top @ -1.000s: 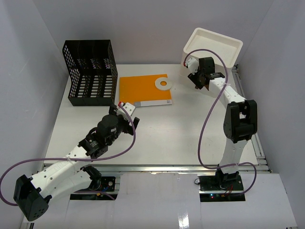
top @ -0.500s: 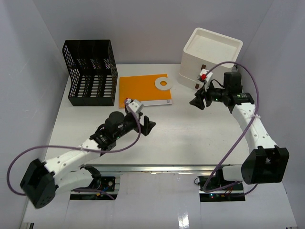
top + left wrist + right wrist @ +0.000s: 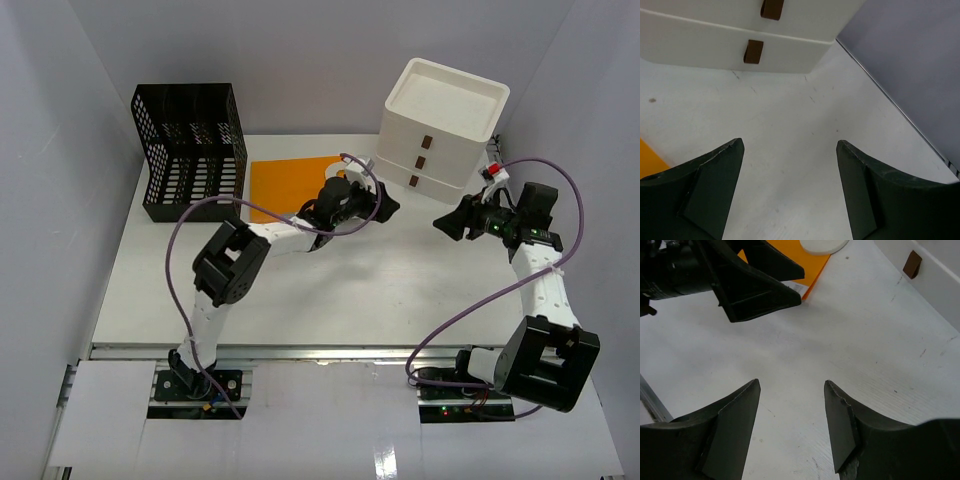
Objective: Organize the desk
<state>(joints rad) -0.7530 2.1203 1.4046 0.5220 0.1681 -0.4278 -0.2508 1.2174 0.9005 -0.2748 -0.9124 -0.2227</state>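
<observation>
Left gripper (image 3: 790,192) is hanging open and empty over the bare desk (image 3: 790,115), pointing at the three-drawer box (image 3: 440,125) just ahead; orange folder (image 3: 285,182) and white ring (image 3: 822,244) are lying just behind it, nearer this arm. Right gripper (image 3: 792,425), jaws apart and holding nothing, is facing it from the right. Mesh file rack (image 3: 190,150) is standing far left.

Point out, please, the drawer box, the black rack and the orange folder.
drawer box (image 3: 445,102): top view, flat top.
black rack (image 3: 192,180): top view, slotted front wall.
orange folder (image 3: 283,185): top view, bare left part.
</observation>
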